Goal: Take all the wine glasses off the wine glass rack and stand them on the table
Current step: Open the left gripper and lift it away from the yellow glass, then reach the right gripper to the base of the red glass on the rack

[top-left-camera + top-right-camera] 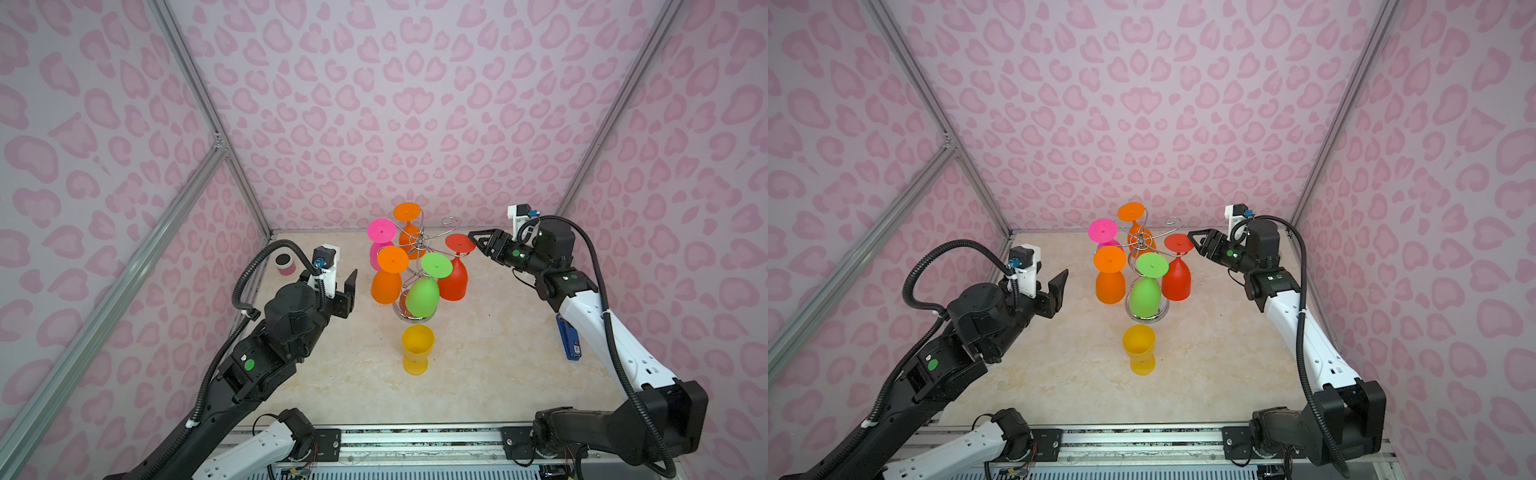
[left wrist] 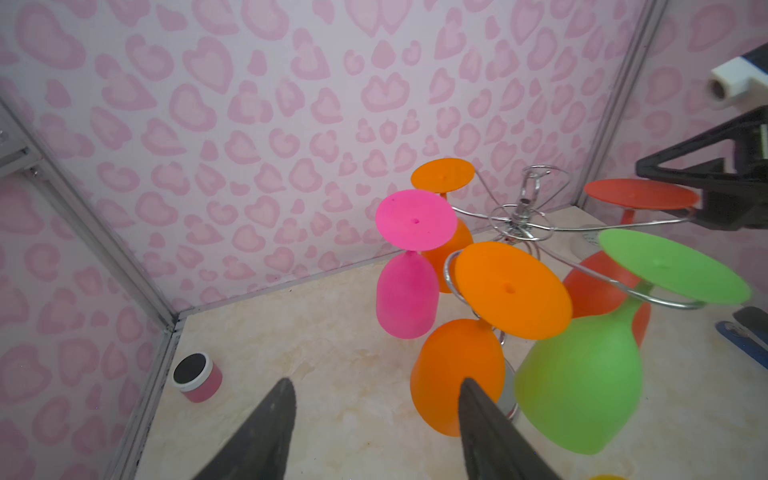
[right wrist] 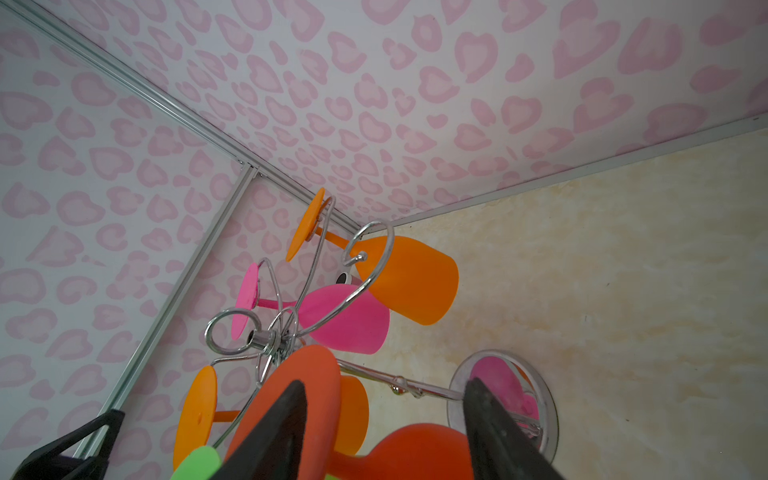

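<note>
On the marbled bench (image 1: 498,357), the chrome wine glass rack (image 1: 420,241) is seen midway along the far edge and a little in from it. Five glasses are hung bowl-down from its curled arms, and a yellow glass (image 1: 417,345) is set upright just beside its base, on the near-edge side. The red glass (image 1: 454,284), hung on the arm that reaches toward the bench's right edge, is judged the one to be taken. Its long axis runs straight up and down, foot on top and bowl below. The right end effector (image 1: 477,243) is held level with that foot and just beside it on the right-edge side, jaws parted wide and nothing gripped. In the right wrist view the red stem and bowl are framed between the fingers (image 3: 282,432), though contact cannot be confirmed. The left end effector (image 2: 376,381), likewise parted and empty, is pointed at the nearer orange glass (image 1: 386,286) from the left-edge side and is separated from it by open bench. The right arm is thus placed nearer, and an outward slide along the wire toward the right edge is likely to be called for.
</note>
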